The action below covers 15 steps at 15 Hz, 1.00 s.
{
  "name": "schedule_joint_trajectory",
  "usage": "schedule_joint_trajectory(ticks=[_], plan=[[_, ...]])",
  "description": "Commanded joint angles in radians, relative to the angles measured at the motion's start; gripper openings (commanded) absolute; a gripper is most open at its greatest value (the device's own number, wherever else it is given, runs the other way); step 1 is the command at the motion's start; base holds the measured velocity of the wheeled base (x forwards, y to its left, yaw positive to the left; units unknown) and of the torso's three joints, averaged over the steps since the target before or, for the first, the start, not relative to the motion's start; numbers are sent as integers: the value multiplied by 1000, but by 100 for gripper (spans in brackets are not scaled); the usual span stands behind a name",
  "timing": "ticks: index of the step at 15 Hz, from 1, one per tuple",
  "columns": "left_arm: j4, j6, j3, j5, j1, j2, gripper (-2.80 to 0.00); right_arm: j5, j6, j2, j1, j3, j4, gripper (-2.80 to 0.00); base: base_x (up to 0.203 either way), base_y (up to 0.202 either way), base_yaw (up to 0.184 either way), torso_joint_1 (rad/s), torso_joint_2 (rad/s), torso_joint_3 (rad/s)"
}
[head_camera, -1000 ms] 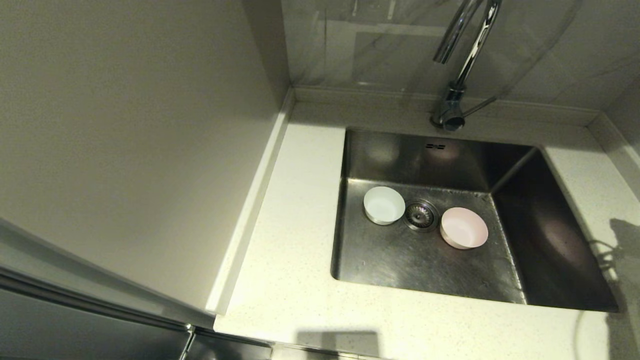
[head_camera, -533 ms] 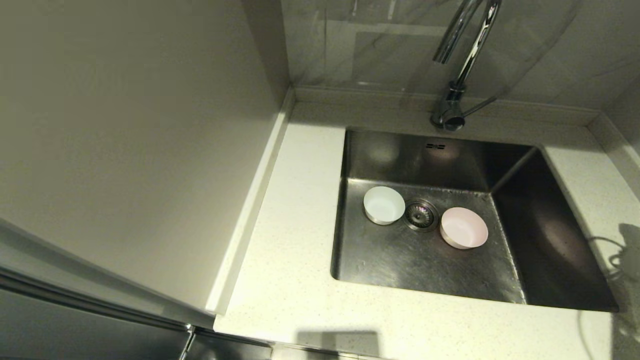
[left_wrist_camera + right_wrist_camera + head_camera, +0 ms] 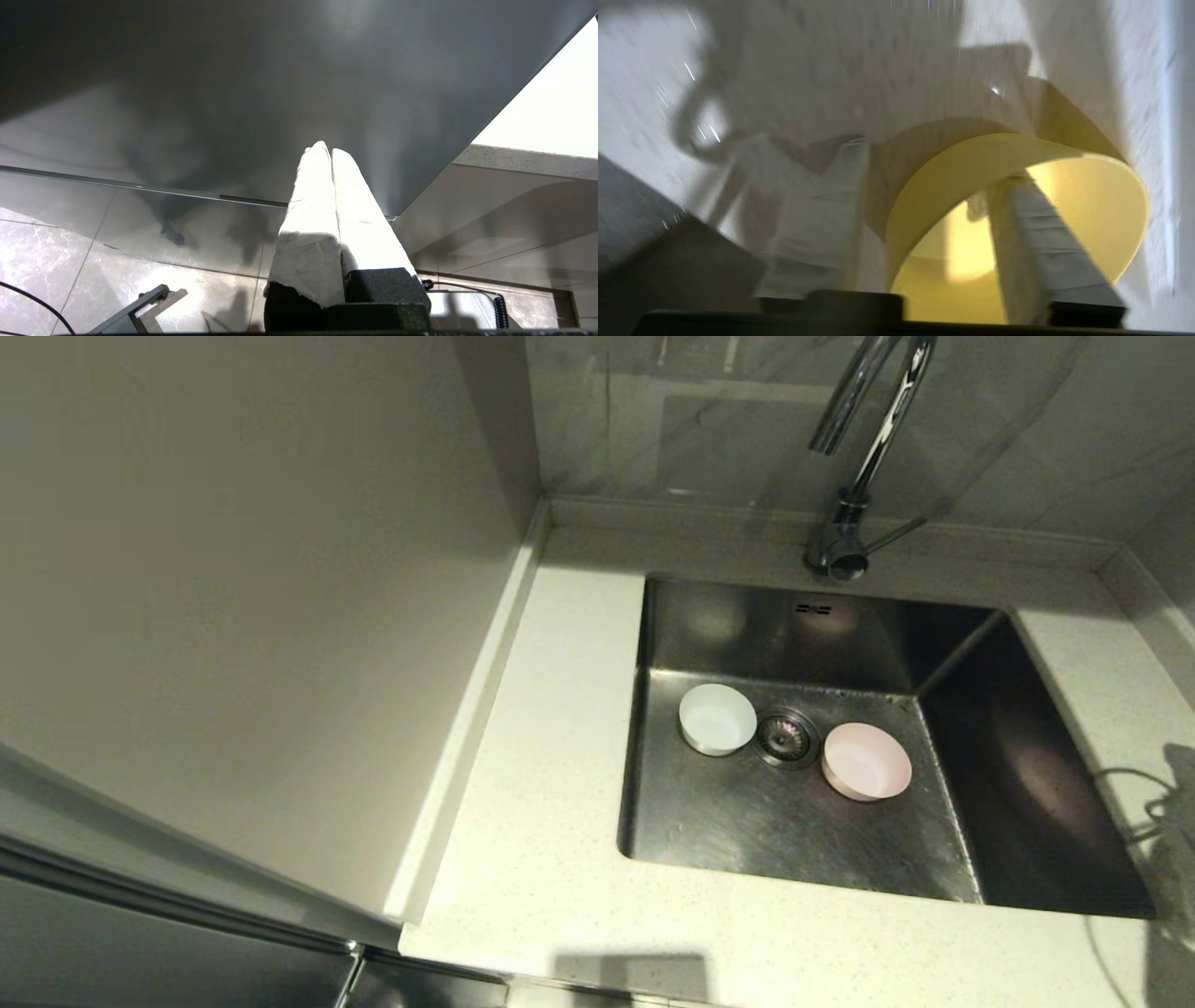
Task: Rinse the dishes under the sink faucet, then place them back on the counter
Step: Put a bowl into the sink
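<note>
In the sink [image 3: 747, 821] a white bowl [image 3: 717, 719] sits left of the drain strainer [image 3: 786, 737] and a pale pink bowl [image 3: 866, 762] right of it, both upright. The chrome faucet [image 3: 859, 457] arches above the back rim. A yellow bowl [image 3: 1017, 219] rests on the speckled counter [image 3: 822, 70] in the right wrist view. My right gripper [image 3: 934, 158] straddles its wall, one finger inside and one outside, with a gap left at the outer finger. My left gripper [image 3: 327, 149] is shut on nothing, parked low beside a dark cabinet front.
A pale wall panel [image 3: 233, 597] borders the counter [image 3: 551, 784] on the left. A low raised edge [image 3: 709, 513] runs behind the sink. Arm and cable shadows fall on the counter strip [image 3: 1158, 803] right of the sink.
The arm and cable shadow on the right counter strip has shifted a little. Both bowls in the sink have stayed put.
</note>
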State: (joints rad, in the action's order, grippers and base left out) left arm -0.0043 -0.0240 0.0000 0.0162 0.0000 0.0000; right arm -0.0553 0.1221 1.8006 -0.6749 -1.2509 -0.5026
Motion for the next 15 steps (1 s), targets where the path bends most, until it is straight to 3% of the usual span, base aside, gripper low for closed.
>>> schedule_joint_trajectory(ticks=[1,5,8,10,15], plan=[[0,-1,0,1,0,-2,-280,0,1,2,-2,-1,4,-280,0,0,0,0,0,0],[0,-1,0,1,0,-2,-280,6,1,-10,4,6,3,-280,0,0,0,0,0,0],[0,-1,0,1,0,-2,-280,23,-8,-61,58,41,4,-280,0,0,0,0,0,0],[0,-1,0,1,0,-2,-280,28,-18,-114,156,69,4,-280,0,0,0,0,0,0],[0,-1,0,1,0,-2,-280,16,-23,-182,517,100,6,-280,0,0,0,0,0,0]])
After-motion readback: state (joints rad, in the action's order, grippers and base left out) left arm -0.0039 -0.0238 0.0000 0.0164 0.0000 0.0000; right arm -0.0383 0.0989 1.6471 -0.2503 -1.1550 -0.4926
